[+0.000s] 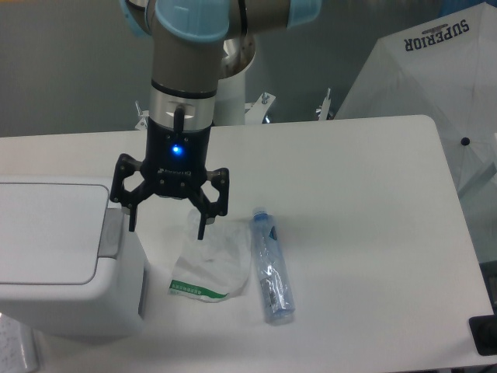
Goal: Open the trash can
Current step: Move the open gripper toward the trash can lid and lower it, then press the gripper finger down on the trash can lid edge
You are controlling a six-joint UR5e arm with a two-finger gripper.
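White trash can (58, 256) sits lid-down at the table's left; my gripper (167, 226) hangs spread wide, grasping nothing, near its grey push bar (112, 233).

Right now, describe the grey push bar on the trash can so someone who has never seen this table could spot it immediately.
Find the trash can, the big white bin at the table's left edge. Along the right side of its flat lid runs the push bar, a narrow strip just below the open claw. It is the only grey part on the white bin; the plastic bag and bottle lie beside it.
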